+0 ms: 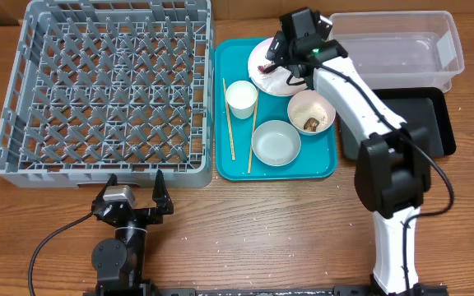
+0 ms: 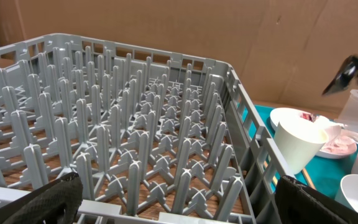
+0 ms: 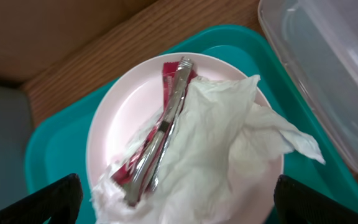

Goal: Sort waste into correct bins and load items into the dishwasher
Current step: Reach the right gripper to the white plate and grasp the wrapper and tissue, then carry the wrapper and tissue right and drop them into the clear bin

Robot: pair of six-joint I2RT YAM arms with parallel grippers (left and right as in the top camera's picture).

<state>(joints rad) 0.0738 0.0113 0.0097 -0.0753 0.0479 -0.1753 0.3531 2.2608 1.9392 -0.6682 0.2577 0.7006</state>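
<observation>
My right gripper [image 1: 280, 64] hangs open just above the white plate [image 3: 114, 118] at the back of the teal tray [image 1: 230, 164]. On the plate lie the red snack wrapper [image 3: 166, 112] and the crumpled white napkin [image 3: 222, 143]; both sit between my open fingertips [image 3: 176, 208]. A small white cup [image 1: 241, 98], an empty white bowl [image 1: 275, 141] and a bowl with rice and a brown lump [image 1: 311, 113] stand on the tray, with two chopsticks [image 1: 229, 119]. The grey dish rack [image 1: 105, 90] is empty. My left gripper [image 1: 132, 197] is open, in front of the rack.
The clear tub [image 1: 401, 45] stands at the back right and the black tray [image 1: 434, 123] lies in front of it, both empty. The tub's wall [image 3: 328, 68] is close to the plate's right. Bare wooden table lies along the front.
</observation>
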